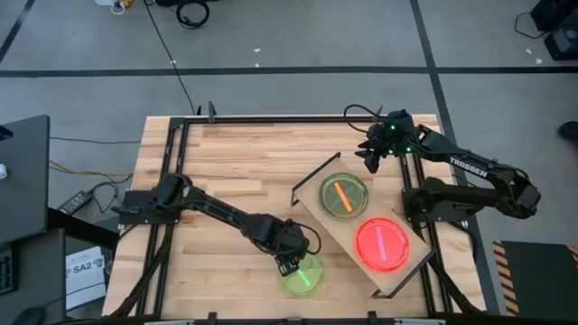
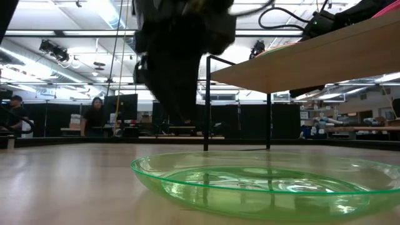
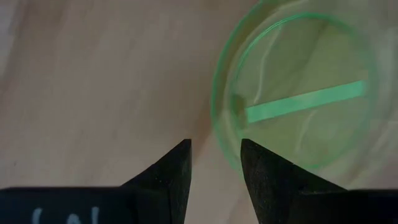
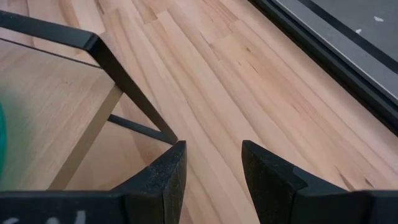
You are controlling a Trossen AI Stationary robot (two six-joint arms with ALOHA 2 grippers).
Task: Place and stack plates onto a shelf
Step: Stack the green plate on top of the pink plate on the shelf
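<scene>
A green plate (image 1: 304,276) lies flat on the wooden table near its front edge, and it fills the foreground of the low view (image 2: 262,184). My left gripper (image 1: 289,264) hangs open just above the plate's left rim (image 3: 219,118), pointing steeply down and touching nothing (image 3: 215,152). The shelf (image 1: 361,220) stands slantwise at the right. It carries a green plate with an orange bar (image 1: 343,196) and a pink plate (image 1: 382,244). My right gripper (image 1: 370,162) waits open beyond the shelf's far end (image 4: 213,162).
A black frame (image 1: 271,117) runs round the table top. The shelf's black wire leg (image 4: 124,81) stands close in front of my right gripper. Bare wood lies left of the green plate (image 1: 217,262). A person (image 2: 95,115) stands far back in the room.
</scene>
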